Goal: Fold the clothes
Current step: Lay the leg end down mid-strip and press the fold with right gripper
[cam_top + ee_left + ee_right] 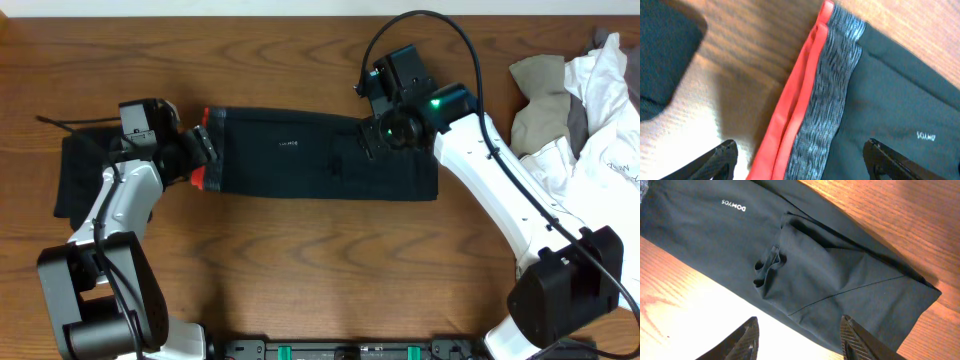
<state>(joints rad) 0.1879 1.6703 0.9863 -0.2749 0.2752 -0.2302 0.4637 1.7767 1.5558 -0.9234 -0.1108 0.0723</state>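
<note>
left end effector [801,160] spread wide astride the grey, red-edged waistband [825,100], gripping nothing, right end effector [800,339] spread over the folded leg end, empty, navy trousers [300,155] flat mid-bench [320,270], long axis left-right, waistband end toward the left arm

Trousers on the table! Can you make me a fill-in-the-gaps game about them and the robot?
1. The dark trousers lie on a table made of ____.
2. The outer edge of their waistband is coloured ____.
3. The left gripper is at the waistband end with its jaws ____.
4. The pile of white and khaki clothes sits on the robot's ____ side.
Missing words: wood, red, open, right.
</note>
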